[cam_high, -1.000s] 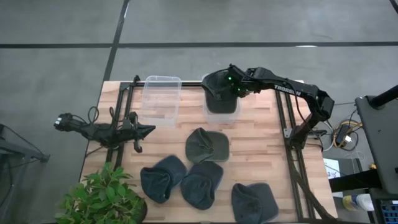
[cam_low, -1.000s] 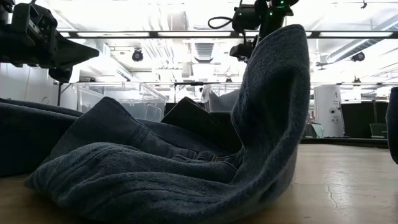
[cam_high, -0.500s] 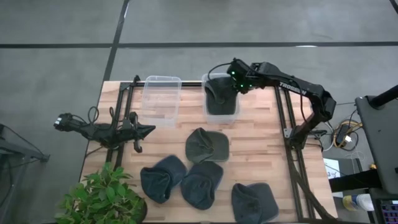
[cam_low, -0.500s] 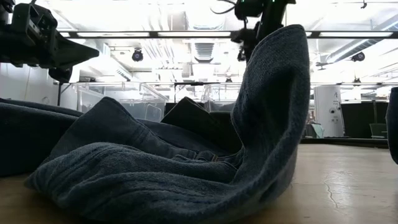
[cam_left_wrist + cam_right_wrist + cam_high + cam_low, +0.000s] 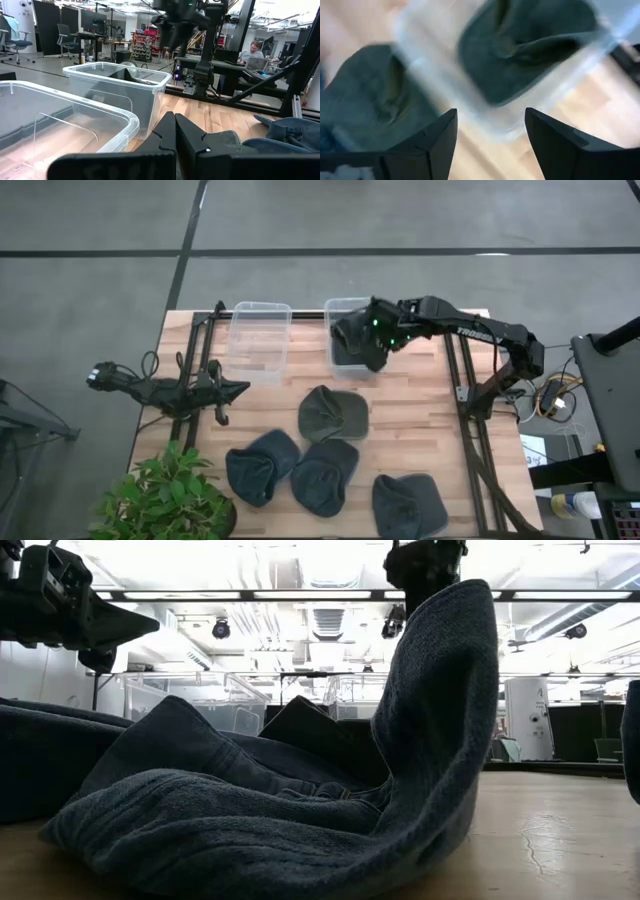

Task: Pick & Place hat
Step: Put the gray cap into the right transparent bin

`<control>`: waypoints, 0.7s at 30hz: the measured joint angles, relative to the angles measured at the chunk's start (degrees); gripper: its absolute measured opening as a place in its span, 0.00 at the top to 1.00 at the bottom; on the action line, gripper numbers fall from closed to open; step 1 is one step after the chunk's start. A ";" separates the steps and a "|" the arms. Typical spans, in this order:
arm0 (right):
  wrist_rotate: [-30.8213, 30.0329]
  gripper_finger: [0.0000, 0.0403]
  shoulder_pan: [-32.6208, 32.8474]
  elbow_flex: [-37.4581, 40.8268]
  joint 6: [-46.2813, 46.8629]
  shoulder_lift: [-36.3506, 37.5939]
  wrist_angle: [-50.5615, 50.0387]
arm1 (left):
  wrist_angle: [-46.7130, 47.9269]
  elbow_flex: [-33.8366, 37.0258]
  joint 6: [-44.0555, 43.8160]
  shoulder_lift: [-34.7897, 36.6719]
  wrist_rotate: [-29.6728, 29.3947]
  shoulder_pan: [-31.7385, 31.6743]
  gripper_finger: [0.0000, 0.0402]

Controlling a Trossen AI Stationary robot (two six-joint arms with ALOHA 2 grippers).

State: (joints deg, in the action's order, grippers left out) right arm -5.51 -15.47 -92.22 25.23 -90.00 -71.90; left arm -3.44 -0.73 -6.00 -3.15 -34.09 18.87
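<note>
White lettering, reading TROSSEN, marks the right arm [image 5: 480, 332]. Its end effector [image 5: 378, 335], fingers apart, hangs over the right clear bin [image 5: 338, 308], where a dark hat [image 5: 520, 45] lies below it.

The left end effector [image 5: 175, 137], fingers together, rests at the tabletop's [image 5: 420, 395] left side.

Our right gripper [image 5: 378, 340] hangs at the table's far side, fingers spread wide; our left gripper [image 5: 235, 389] rests pinched together at left.

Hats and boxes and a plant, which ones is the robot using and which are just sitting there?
For the job:
- hat in the box
- right box
- right hand, open over that box
- four hats waiting on the table

Just sitting there:
- left box
- plant
- left hand, shut, off to the side
</note>
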 joint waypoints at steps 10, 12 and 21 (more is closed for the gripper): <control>1.71 0.45 15.30 0.89 3.30 -0.08 5.45 | 0.00 0.02 0.00 -0.01 0.02 0.04 1.00; 1.29 0.45 18.36 1.54 3.79 -0.09 7.96 | 0.00 0.00 0.00 0.01 0.00 0.04 1.00; -5.47 0.44 25.83 9.52 9.56 -0.11 11.96 | 0.00 0.01 0.00 0.00 0.00 0.02 1.00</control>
State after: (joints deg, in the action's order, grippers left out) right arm -10.98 10.35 -82.70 34.79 -90.11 -59.94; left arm -3.44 -0.72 -6.00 -3.15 -34.09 18.90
